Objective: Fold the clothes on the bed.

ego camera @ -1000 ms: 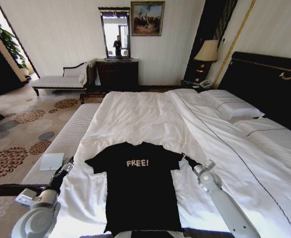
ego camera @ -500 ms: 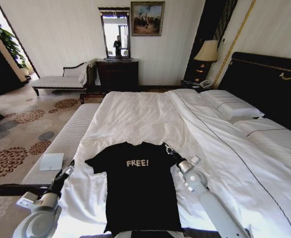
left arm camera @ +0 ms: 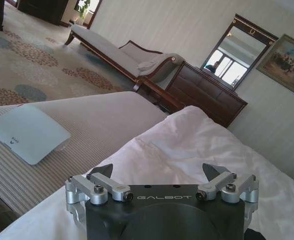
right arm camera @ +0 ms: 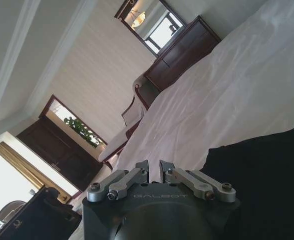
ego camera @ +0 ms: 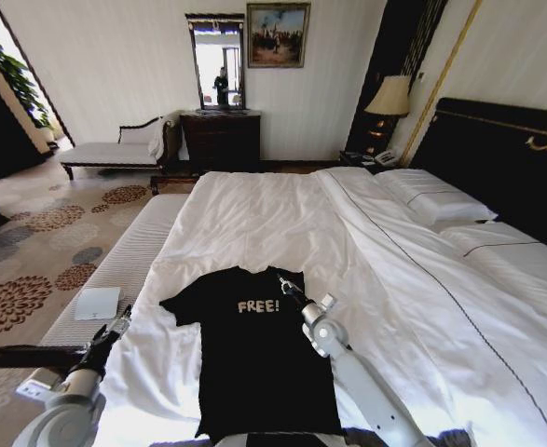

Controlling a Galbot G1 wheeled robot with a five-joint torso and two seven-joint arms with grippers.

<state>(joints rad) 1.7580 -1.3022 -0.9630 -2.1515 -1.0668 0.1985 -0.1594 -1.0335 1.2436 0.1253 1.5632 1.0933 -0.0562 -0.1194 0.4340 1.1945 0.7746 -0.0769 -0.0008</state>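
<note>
Fingertips pinched together, our right hand (ego camera: 288, 290) is hovering over the T-shirt (ego camera: 254, 358) at its 1 o'clock shoulder, seemingly gripping no cloth. Our left hand (left arm camera: 162, 182) is waiting open off the shirt's 9 o'clock side. We are counting one shirt on one bed (ego camera: 254, 214); folding well means carrying the sleeve flat across.

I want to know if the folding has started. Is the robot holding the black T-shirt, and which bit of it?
It looks started: the right gripper is over the T-shirt, its fingers nearly shut, but probably no longer pinching the right sleeve folded inward. The left gripper is open, holding nothing.
</note>
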